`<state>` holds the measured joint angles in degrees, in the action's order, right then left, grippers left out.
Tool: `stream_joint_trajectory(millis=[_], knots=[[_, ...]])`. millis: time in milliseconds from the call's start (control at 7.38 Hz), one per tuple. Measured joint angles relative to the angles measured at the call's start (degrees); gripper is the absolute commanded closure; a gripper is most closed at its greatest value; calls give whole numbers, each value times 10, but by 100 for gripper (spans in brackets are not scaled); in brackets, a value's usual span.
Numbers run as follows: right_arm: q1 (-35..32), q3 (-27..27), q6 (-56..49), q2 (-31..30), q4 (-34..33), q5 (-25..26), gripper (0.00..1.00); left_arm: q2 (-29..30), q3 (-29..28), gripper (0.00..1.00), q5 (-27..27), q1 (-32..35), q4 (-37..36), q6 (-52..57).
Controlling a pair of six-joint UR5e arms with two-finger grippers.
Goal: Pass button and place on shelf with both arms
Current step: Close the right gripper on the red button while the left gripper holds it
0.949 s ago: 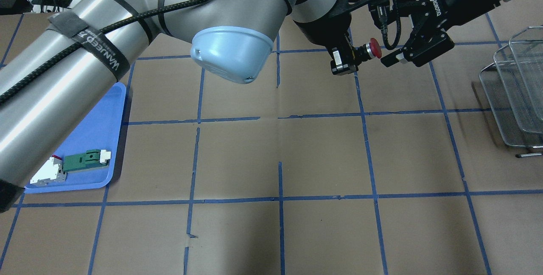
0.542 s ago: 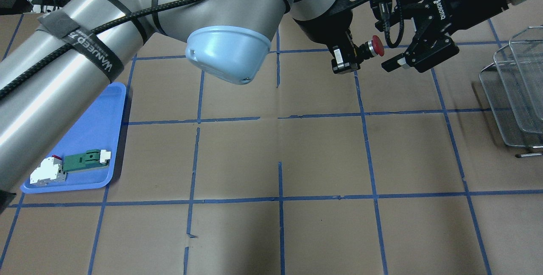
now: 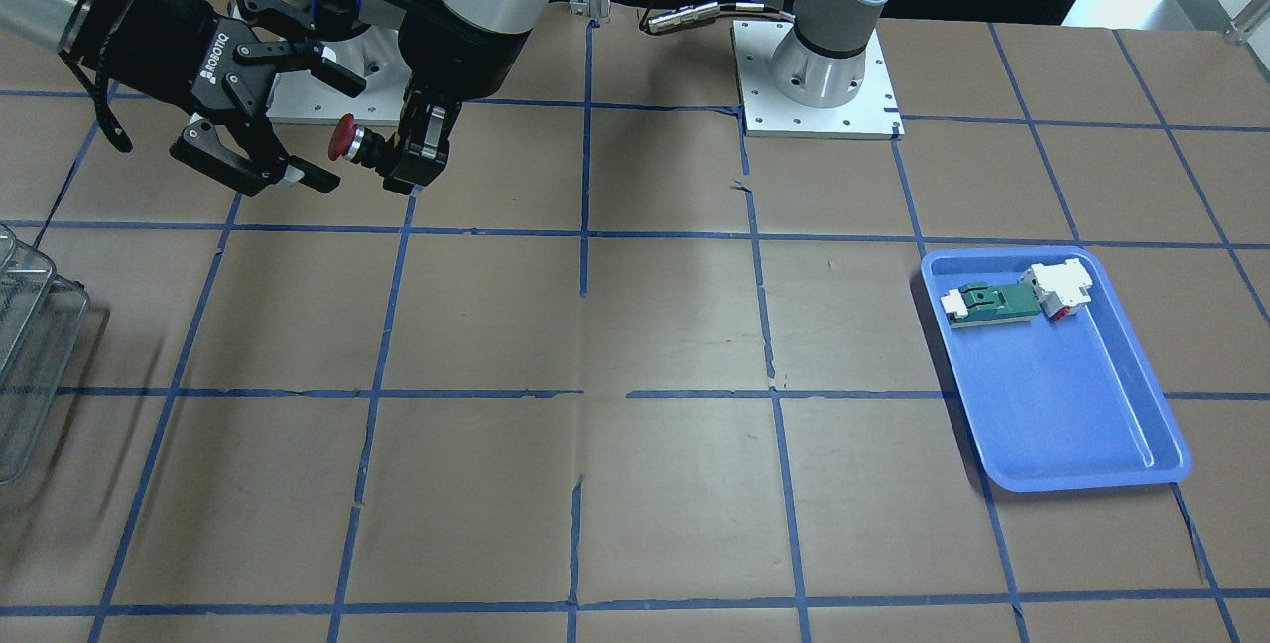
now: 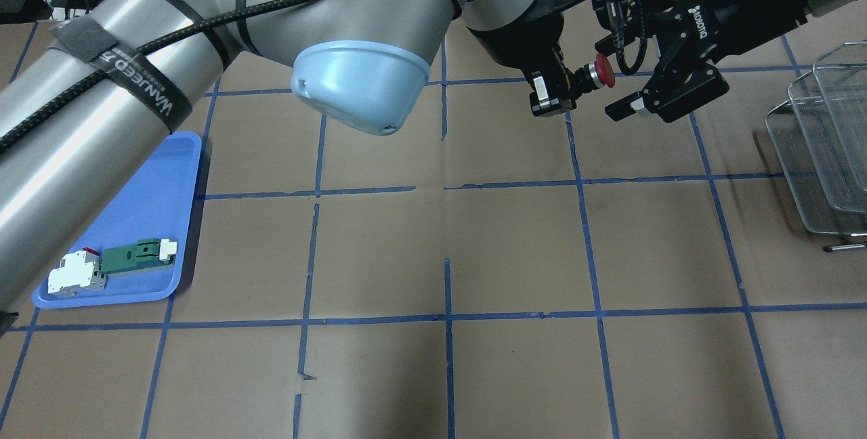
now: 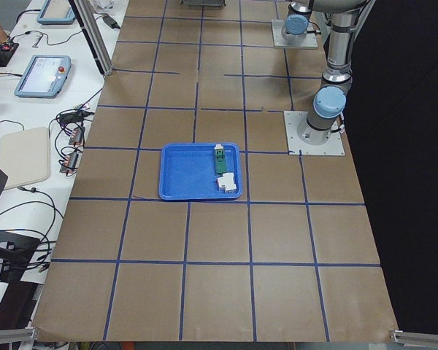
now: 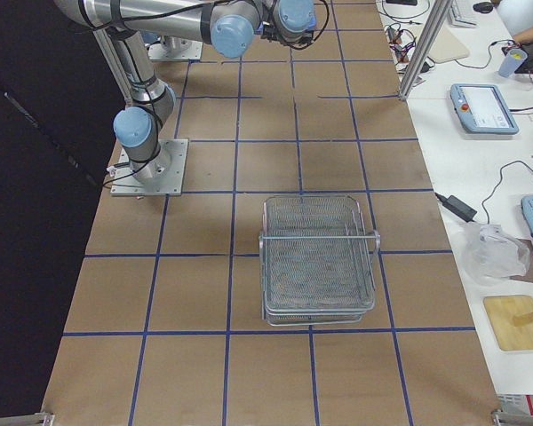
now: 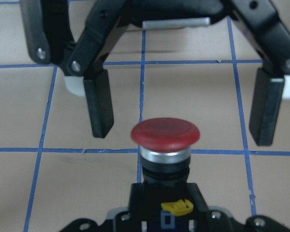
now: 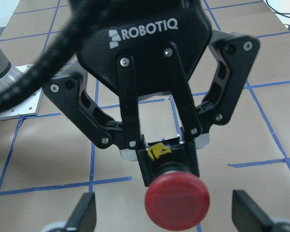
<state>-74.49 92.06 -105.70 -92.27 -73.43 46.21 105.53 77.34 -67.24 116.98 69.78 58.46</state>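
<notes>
My left gripper (image 4: 570, 84) is shut on the black-grey body of the button (image 4: 601, 72) and holds it in the air over the table's far right part, red cap pointing at my right gripper. My right gripper (image 4: 620, 72) is open, with its fingers on either side of the cap and not touching it. The left wrist view shows the button (image 7: 165, 133) between the two fingers (image 7: 100, 108). The right wrist view shows the cap (image 8: 177, 200) and the left gripper (image 8: 166, 162) head on. The wire-mesh shelf (image 4: 823, 154) stands at the right edge.
A blue tray (image 4: 149, 208) at the left holds a white-and-red block (image 4: 74, 273) and a green-and-white part (image 4: 132, 256). The left arm's elbow (image 4: 359, 87) hangs over the table's far middle. The shelf shows whole in the exterior right view (image 6: 318, 257).
The left gripper has carried the button a little up and toward the right gripper. The right gripper has shifted slightly, and its open fingers now flank the cap.
</notes>
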Motion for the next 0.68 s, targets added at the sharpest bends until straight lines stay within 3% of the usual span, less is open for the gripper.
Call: stream_joint_trajectory(millis=[136,271,407,678], knots=[[0,1,0,-1,0,-4,12,0,0,100,0,0,0,-1],[0,1,0,-2,0,-8,29,-1,0,100,-1,0,0,-1],[0,1,-1,-3,0,-10,59,-1,0,100,-1,0,0,-1],[0,1,-2,-4,0,-11,95,-1,0,100,-1,0,0,-1]])
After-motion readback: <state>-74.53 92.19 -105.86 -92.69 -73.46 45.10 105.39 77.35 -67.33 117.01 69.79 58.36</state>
